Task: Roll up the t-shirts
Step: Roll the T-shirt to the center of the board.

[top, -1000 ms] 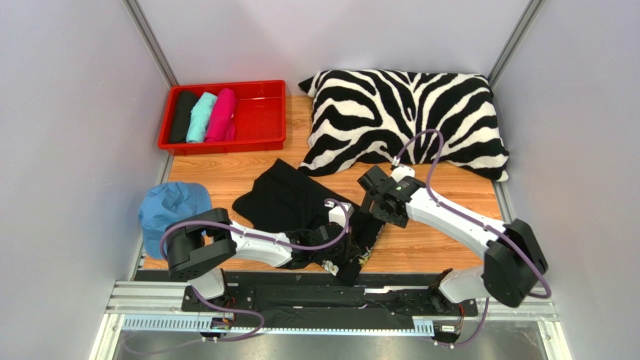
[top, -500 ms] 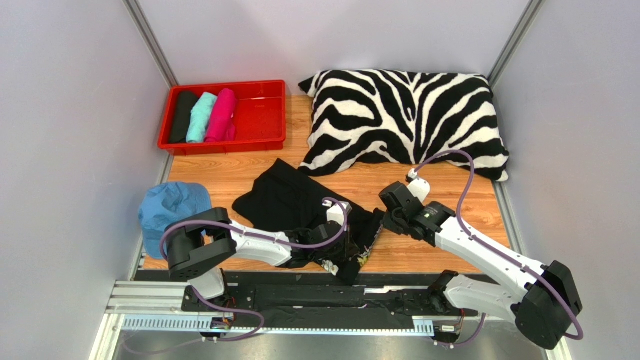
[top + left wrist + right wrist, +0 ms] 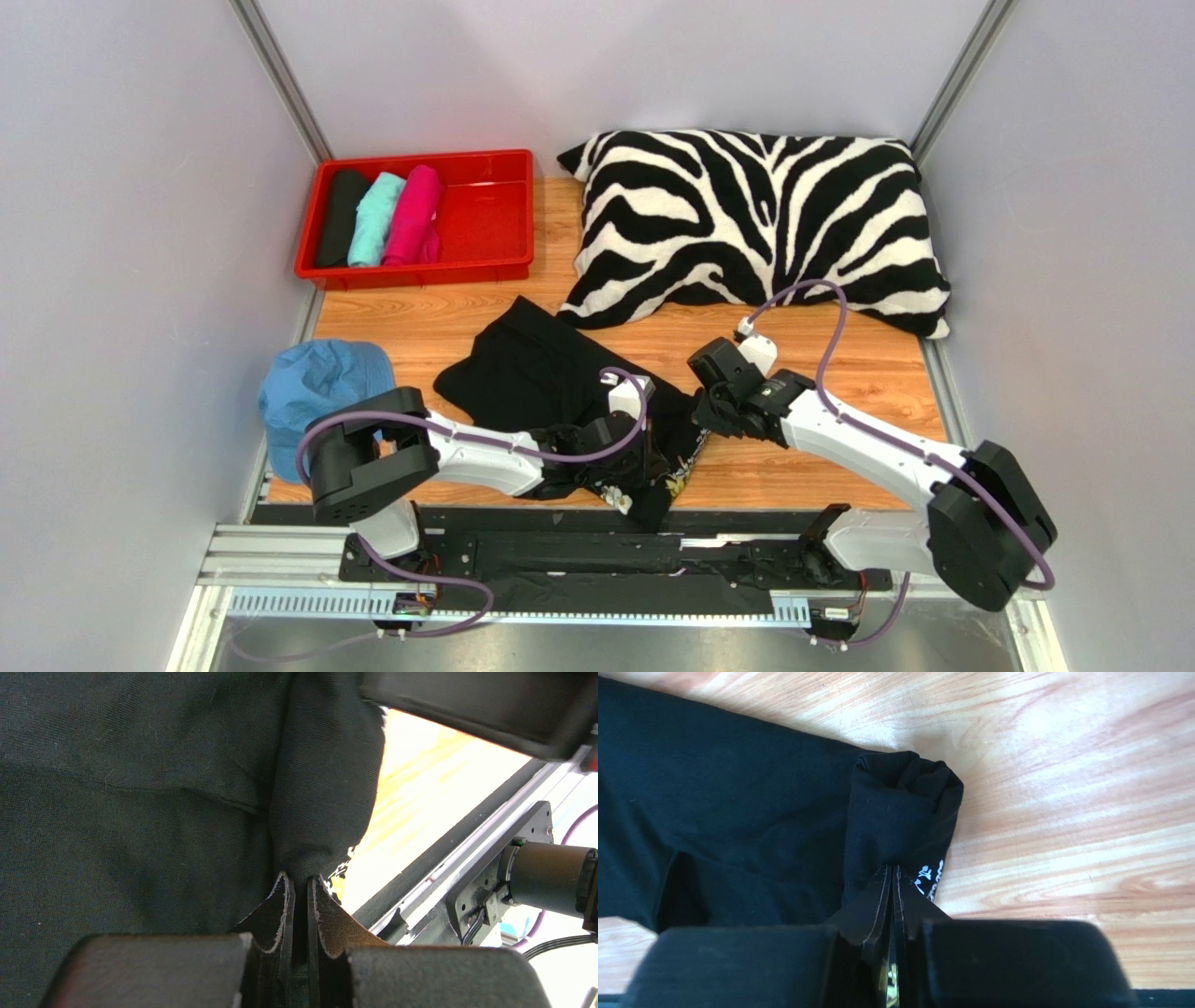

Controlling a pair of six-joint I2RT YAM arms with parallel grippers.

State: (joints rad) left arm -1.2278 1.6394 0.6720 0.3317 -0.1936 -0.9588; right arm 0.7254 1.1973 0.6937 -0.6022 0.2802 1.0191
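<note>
The large black t-shirt lies spread and rumpled on the wooden surface, in the near middle between the two arms, with one corner reaching back toward the pillow. Its near right edge is bunched into a thick fold.

The left claw is closed almost completely, its two fingertips pinching a hanging fold of the black cloth at the shirt's near edge, close to the rail that carries the arms. The right claw is also nearly closed. It grips a bundled lump of the same shirt at its right edge, just beside a small white print, with bare wood beyond it. From above, the two claws sit near each other, the left claw nearer the rail and the right claw a little farther back.

At the far left stands a red tray. It holds three rolled shirts side by side against its left end: a black tee, a teal tee and a pink tee.

A zebra-striped pillow lies along the far right. A blue cloth, possibly a cap, sits at the left edge beside the left arm.
</note>
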